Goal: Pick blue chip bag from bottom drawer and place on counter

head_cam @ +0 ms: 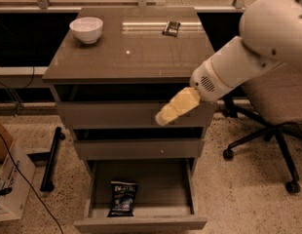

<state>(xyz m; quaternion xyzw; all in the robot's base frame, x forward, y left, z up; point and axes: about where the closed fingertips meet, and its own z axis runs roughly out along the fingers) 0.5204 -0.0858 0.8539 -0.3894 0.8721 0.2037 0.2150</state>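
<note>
While the bag (123, 198) lies in the drawer (141, 224), long axis front-to-back, the gripper (165, 115) hangs well above it, offset sideways. It seems empty; how far open, I cannot tell.

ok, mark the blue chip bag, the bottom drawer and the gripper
blue chip bag (123, 198): camera view, middle of its printed front.
bottom drawer (163, 182): camera view, bare floor right of the bag.
gripper (163, 116): camera view, its yellowish tip, in front of the top drawer (107, 115), well above the bag.
</note>
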